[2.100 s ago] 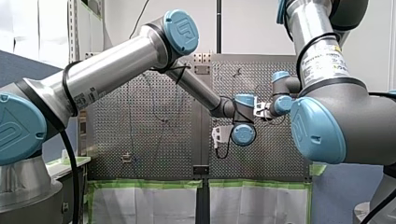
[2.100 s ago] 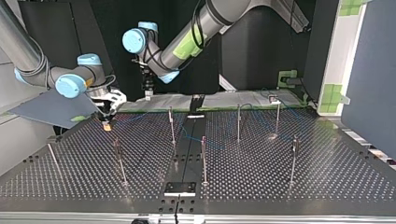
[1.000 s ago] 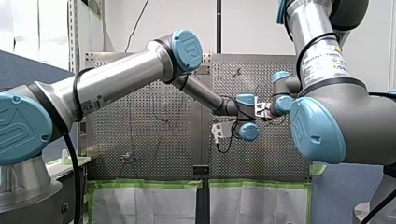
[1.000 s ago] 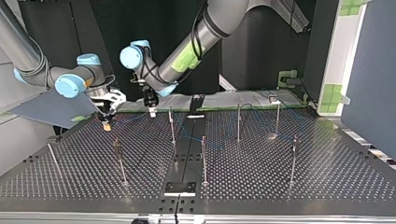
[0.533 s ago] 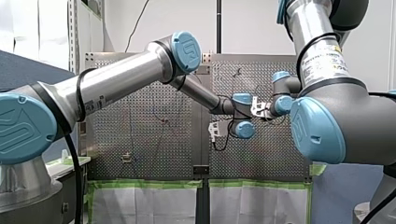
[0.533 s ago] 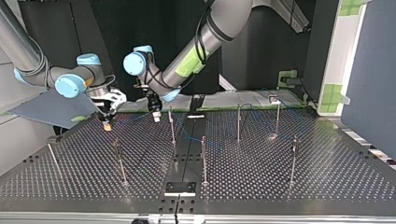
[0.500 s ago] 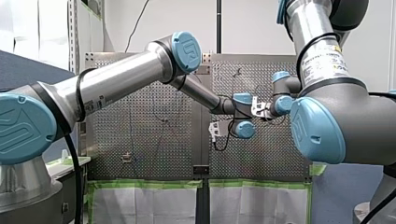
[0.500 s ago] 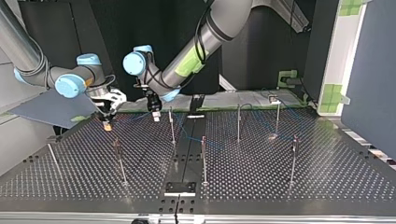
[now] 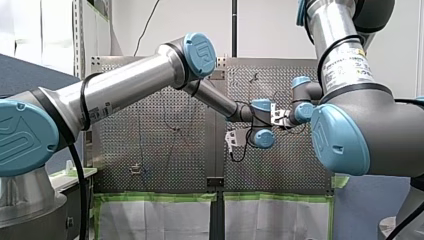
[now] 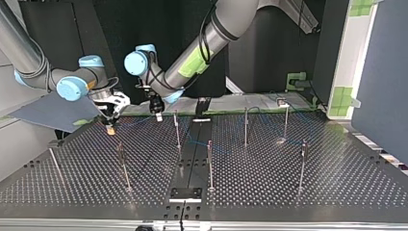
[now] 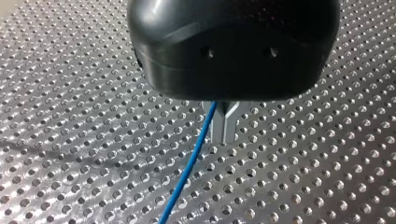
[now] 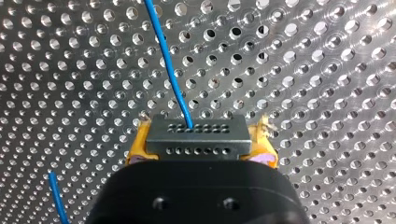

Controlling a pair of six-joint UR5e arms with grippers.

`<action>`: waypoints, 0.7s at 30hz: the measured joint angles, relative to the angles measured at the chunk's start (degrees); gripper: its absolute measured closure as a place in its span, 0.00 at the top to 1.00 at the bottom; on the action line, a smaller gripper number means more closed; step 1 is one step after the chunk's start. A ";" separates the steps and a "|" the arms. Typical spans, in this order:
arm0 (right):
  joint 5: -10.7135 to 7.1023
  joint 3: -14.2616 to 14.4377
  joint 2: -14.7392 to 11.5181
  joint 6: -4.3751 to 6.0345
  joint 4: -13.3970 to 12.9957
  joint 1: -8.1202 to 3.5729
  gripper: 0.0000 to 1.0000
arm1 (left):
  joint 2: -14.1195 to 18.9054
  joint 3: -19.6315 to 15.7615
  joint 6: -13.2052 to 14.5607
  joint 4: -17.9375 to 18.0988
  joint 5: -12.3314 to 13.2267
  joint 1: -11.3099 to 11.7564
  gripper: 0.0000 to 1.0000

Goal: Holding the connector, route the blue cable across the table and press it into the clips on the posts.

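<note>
Heads up: your right gripper (image 12: 201,142) has its yellow pads (image 12: 136,148) clamped on the connector (image 12: 196,137), one pad on each short end. So the block's long axis runs straight across from pad to pad. The blue cable (image 12: 170,70) comes out of the connector's holed face and heads away ahead of the gripper over the perforated table (image 12: 327,70), so the cable end points forward, away from the wrist. In the top view that grip sits low at the table's far left corner.

Your left gripper (image 11: 224,140) hangs further right along the far edge, just left of the far post (image 10: 177,129) in the top view. Its metal fingers (image 11: 217,126) are pressed together with only a hairline slit, tips pointing down at the table. The cable touches the side of one finger and slants off across the holes – can't tell if it's actually pinched.
</note>
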 joint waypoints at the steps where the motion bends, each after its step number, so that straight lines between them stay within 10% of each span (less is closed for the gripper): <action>1: 0.00 0.00 0.00 0.00 0.02 0.00 0.01 | 0.01 0.16 -0.07 -0.21 0.00 -0.05 0.00; 12: 0.05 -0.90 -1.26 0.17 1.24 -0.01 0.01 | 1.03 3.75 -2.26 -5.22 -0.36 -1.43 0.00; 21: -1.02 -1.94 -5.14 3.65 1.31 0.00 0.01 | 4.65 3.99 -3.44 -9.62 -3.10 -2.00 0.00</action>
